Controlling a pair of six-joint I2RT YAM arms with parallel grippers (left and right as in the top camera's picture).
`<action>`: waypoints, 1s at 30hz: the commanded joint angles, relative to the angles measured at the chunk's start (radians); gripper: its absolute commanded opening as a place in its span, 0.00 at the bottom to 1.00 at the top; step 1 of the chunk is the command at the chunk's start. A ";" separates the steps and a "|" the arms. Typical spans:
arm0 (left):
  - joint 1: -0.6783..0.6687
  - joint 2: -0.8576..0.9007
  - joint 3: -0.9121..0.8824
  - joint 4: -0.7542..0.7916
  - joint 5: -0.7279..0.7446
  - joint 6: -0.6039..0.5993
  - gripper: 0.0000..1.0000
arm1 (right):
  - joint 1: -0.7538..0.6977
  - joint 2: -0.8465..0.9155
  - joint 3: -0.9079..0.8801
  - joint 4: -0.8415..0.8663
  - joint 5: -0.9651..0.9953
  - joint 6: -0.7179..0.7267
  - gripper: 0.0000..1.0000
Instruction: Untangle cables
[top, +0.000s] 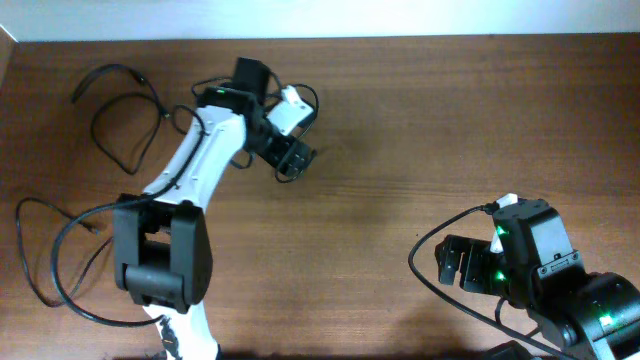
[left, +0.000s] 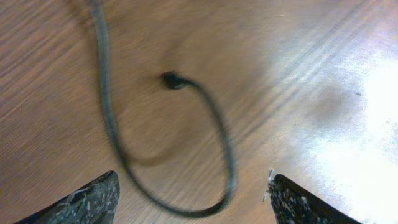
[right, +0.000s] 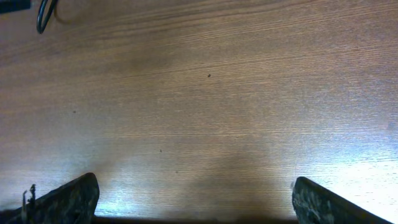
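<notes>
With my left gripper and right gripper both spread empty, one cable lies looped below, while the other cables seem already separated.

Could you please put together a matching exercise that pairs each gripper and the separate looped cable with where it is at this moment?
Things:
1. left gripper
2. right gripper
3. looped cable

Places:
A. open over bare wood, near right of the table
B. lying at the far left, apart from both grippers
C. open over a second cable, far middle

Pairs: 1-C, 2-A, 3-B
</notes>
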 joint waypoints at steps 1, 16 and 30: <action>-0.080 -0.001 -0.008 -0.024 -0.019 0.055 0.77 | 0.005 -0.006 0.002 0.000 0.016 -0.002 0.99; -0.007 -0.001 -0.064 0.582 -1.102 -0.105 0.00 | 0.005 -0.002 0.002 0.009 0.016 -0.002 0.98; 0.172 0.040 0.047 0.475 -0.205 -0.066 0.00 | 0.005 0.118 0.002 0.037 -0.011 -0.002 0.99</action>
